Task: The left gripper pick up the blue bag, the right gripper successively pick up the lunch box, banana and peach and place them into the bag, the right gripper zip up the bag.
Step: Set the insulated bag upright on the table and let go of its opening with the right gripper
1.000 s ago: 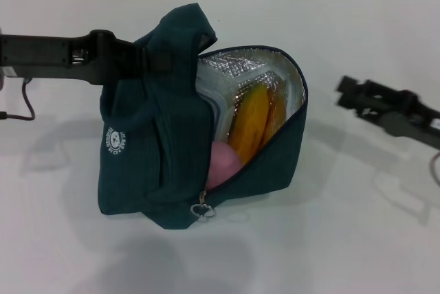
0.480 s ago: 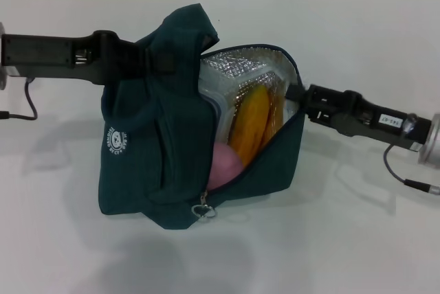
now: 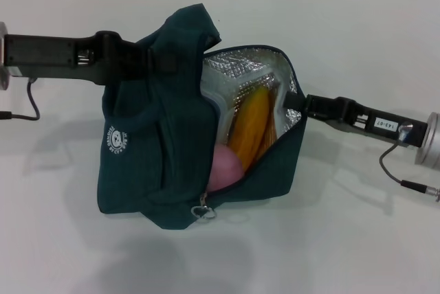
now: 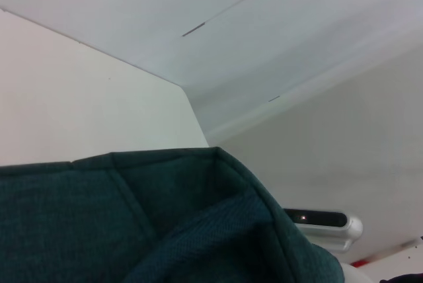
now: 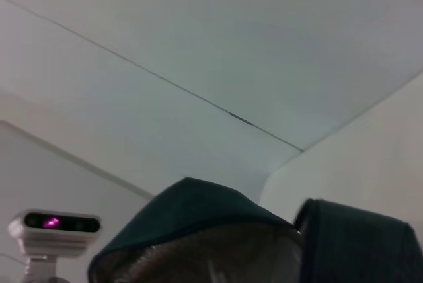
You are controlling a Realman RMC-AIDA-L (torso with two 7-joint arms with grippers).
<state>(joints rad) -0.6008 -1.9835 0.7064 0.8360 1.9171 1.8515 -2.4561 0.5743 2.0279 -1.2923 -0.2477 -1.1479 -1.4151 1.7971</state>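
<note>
Tabletop: right tool point(image 3: 287, 99) at blue bag point(image 3: 144, 163) rim.

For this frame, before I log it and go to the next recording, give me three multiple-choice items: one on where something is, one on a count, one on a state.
1. Where is the right gripper?
A. At the open rim of the blue bag, on the robot's right side of it
B. Resting on the table near the front edge
C. Holding the zipper pull

2. How many of the task's items show inside the bag?
A. One
B. Two
C. Three

3. What state is the bag's zipper in?
A. Fully zipped
B. Unzipped, the mouth gaping
C. Torn off

Answers:
1. A: in the head view its tip meets the foil-lined edge.
2. C: the lunch box, the banana and the peach all show in the opening.
3. B: the silver lining is exposed and the ring pull hangs at the low end, while the left gripper is at the bag's top.
</note>
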